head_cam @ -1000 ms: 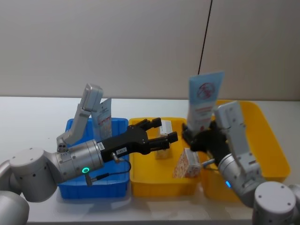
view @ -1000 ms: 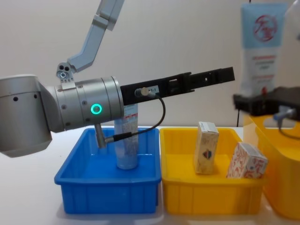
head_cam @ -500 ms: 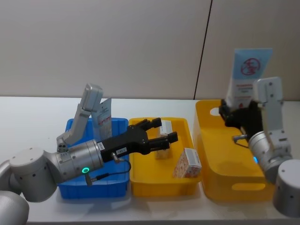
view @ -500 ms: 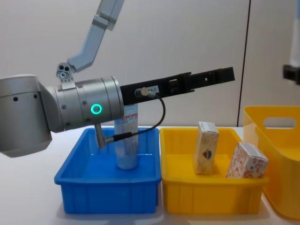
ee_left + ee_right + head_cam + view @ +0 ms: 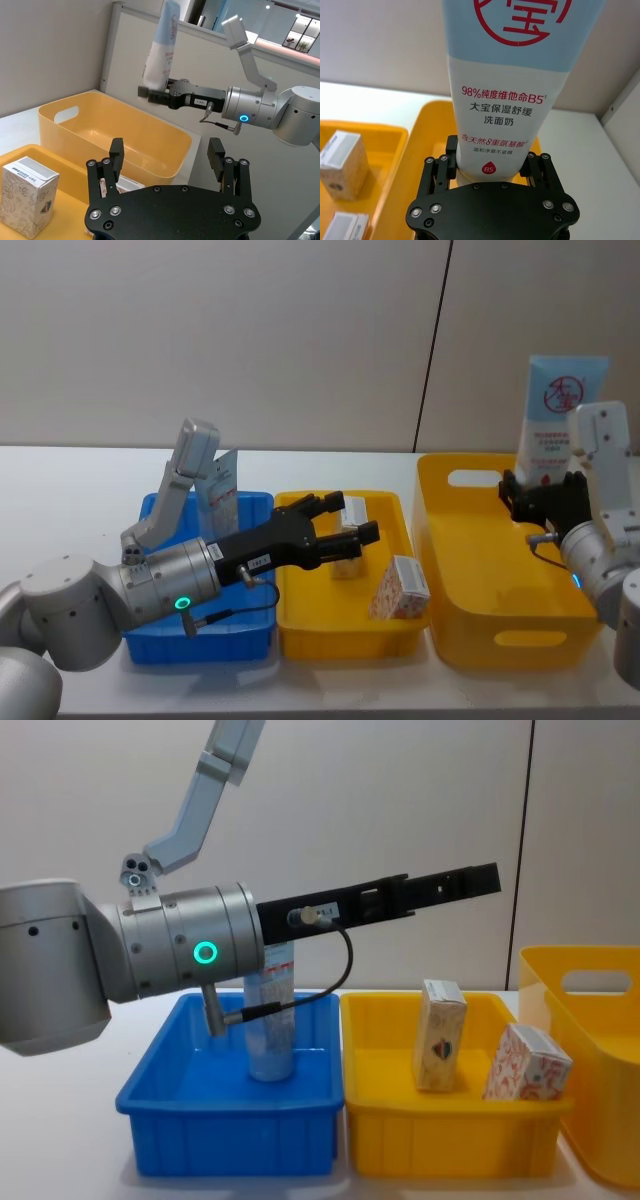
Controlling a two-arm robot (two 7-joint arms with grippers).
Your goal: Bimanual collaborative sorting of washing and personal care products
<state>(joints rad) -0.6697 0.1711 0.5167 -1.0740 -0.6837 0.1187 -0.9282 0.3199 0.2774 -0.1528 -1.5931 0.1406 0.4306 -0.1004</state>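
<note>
- Up over the far side of the large yellow bin point(image 5: 500, 640), the right gripper point(image 5: 542, 495) has its fingers closed on the lower end of a pale-blue tube point(image 5: 560, 415).
- That tube stands upright between the fingers, its red ring emblem and label rising well above them, and the bin's floor lies below.
- Farther left, the left gripper point(image 5: 350, 518) hangs above the yellow tray point(image 5: 450, 1135) with its fingers spread wide and nothing between them.
- Below those fingertips and apart from them, the cream carton point(image 5: 440, 1035) stands upright in the tray.
- Just beside it, on the side away from the left fingers' arm, the white carton with red-orange print point(image 5: 527, 1065) leans at a tilt.
- Behind the fingers, under the arm's body, a second pale-blue tube point(image 5: 270, 1030) stands upright in the blue tray point(image 5: 225, 1135).
</note>
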